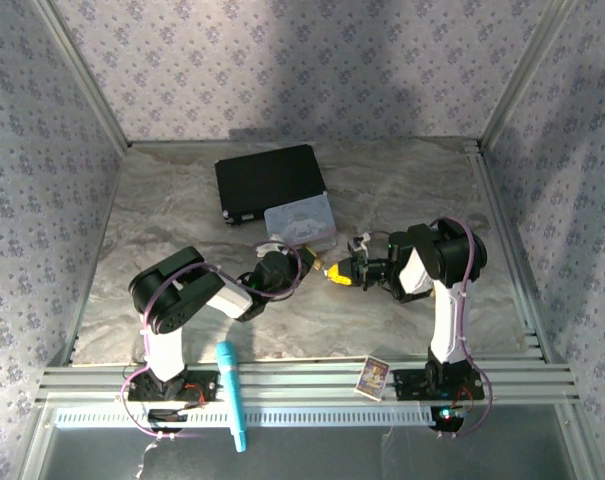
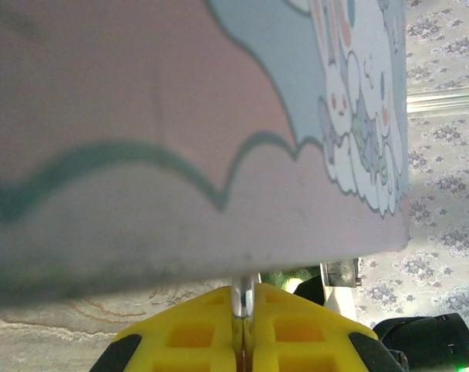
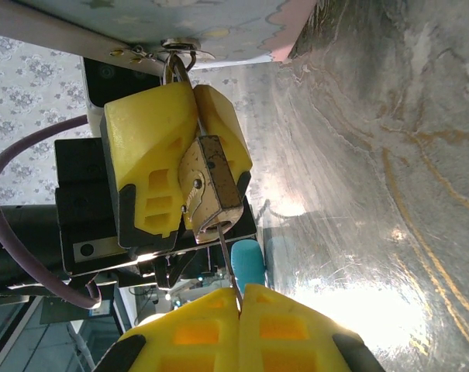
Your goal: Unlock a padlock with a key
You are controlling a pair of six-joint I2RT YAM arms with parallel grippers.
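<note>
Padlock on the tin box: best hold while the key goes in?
Grip the padlock by its shackle, across opposite sides, coming in side-on so the keyhole end is free. Its shackle hangs in the tin box hasp and the key enters the other end; the left pincer grips it so.

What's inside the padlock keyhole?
The key runs from the right end effector into the padlock underside. Its tip is hidden inside; its head is hidden in the grip.

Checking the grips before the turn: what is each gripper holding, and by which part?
Left gripper clamps the padlock by its shackle; right gripper pinches the key by its head end, tip at the padlock.
</note>
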